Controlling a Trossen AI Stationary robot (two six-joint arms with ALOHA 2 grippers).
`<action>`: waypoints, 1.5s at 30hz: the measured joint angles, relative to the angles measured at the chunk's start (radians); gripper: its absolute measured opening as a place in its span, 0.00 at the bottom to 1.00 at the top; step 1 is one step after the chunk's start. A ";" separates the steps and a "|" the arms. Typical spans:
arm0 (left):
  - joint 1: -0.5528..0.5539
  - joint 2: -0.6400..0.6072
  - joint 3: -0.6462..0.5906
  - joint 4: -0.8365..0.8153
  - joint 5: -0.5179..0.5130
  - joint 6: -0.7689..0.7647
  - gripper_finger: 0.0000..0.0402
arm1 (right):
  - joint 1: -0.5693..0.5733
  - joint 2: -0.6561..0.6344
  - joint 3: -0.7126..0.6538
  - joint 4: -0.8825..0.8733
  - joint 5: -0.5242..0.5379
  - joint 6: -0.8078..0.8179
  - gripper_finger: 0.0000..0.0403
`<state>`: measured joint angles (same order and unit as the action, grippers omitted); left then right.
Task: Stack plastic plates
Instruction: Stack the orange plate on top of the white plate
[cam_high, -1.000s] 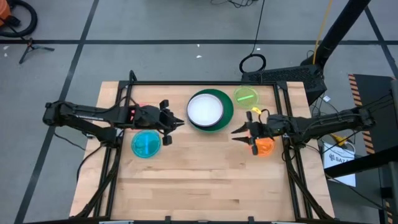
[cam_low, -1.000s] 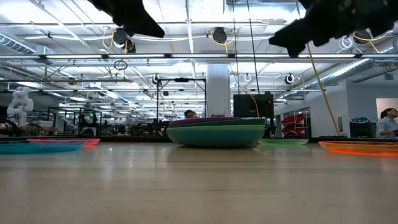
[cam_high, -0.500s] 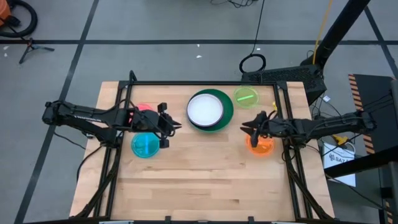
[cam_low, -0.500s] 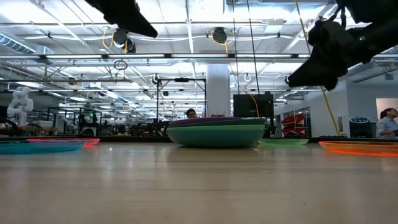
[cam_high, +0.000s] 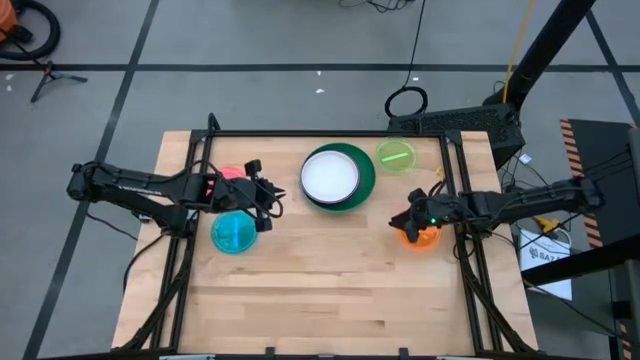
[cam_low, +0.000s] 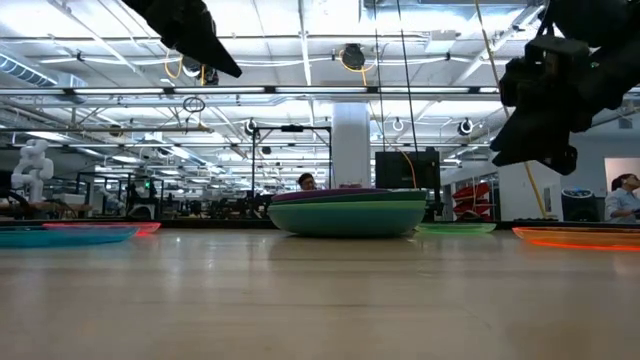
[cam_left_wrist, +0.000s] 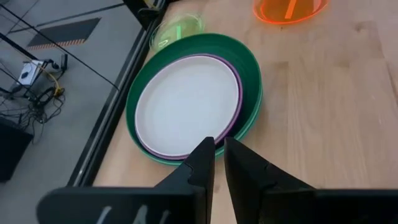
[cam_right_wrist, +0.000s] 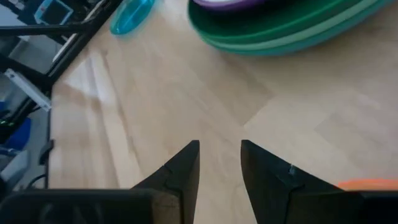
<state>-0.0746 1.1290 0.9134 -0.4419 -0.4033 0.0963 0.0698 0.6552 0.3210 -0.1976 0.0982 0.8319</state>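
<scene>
Right gripper (cam_high: 398, 223): fingers spread, empty, at the 9 o'clock rim of the orange plate (cam_high: 420, 235).
Left gripper (cam_high: 275, 197): fingers nearly pressed together, empty, above the table (cam_high: 330, 290).
Stack (cam_high: 337, 177): white plate on purple on green, table's 12 o'clock.
Change: right gripper has dropped toward the orange plate.
Hidden: pink plate (cam_high: 232, 172), probably, mostly under the left arm.

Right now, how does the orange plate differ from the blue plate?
Colour: the orange plate is translucent orange, the blue plate translucent blue. Side: orange lies right of the central stack, blue on its left. Cover: the right gripper, jaws open, hangs over orange's edge; the left gripper sits beside blue, nearer the stack. Both are small, flat on the table, unstacked.
</scene>
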 joint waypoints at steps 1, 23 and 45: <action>0.000 0.000 0.000 0.000 0.000 0.000 0.11 | 0.006 0.000 0.005 -0.004 -0.003 0.007 0.27; 0.000 0.000 0.000 -0.004 -0.001 0.004 0.11 | 0.057 0.321 0.269 -0.415 -0.125 0.122 0.27; 0.000 0.000 0.000 -0.029 -0.001 0.004 0.11 | 0.169 0.620 0.320 -0.487 -0.149 0.080 0.27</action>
<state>-0.0742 1.1290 0.9134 -0.4713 -0.4046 0.1005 0.2386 1.2748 0.6407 -0.6849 -0.0508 0.9115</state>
